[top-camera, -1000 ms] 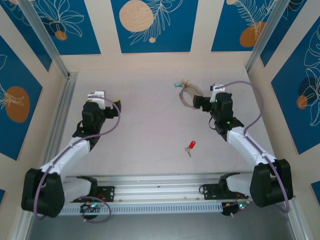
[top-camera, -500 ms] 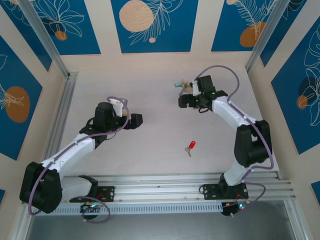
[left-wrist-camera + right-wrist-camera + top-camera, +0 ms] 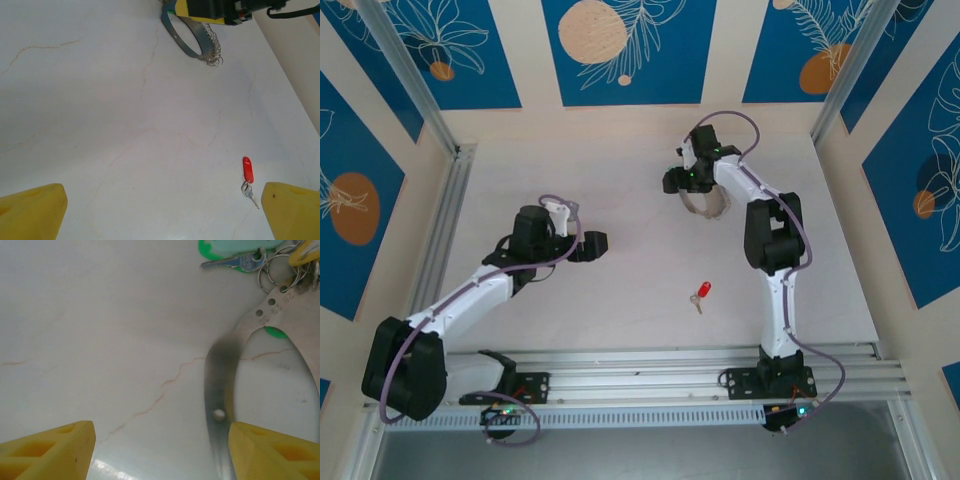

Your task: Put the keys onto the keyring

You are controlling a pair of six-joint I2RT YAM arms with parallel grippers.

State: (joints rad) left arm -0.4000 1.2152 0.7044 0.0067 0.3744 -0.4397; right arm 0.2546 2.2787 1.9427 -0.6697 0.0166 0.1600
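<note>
The left claw (image 3: 593, 244) stands wide, its two yellow fingers (image 3: 32, 212) far apart with bare table (image 3: 100, 100) between them. Ahead of it and off to one side, just beside its other finger, lies the red key (image 3: 248, 170), with nothing in the way. Farther ahead of this claw sits the keyring (image 3: 187, 40), partly covered by the right claw (image 3: 672, 181).

The right claw hangs over the keyring's far side with its jaws apart and nothing clamped. One limb of the keyring (image 3: 220, 390) runs just inside one yellow finger (image 3: 275, 452); I cannot tell if they touch. Beyond the fingertips lie a teal tag (image 3: 225, 247), a small silver key (image 3: 235, 261) and small rings (image 3: 272, 272). The red key (image 3: 701, 291) is well behind this claw, toward the arm bases.

The keyring is a flat grey metal band, punched with holes and stamped with numbers. The table is smooth and white with thin brownish veins. The red key has a glossy oblong plastic head and a short silvery blade.
</note>
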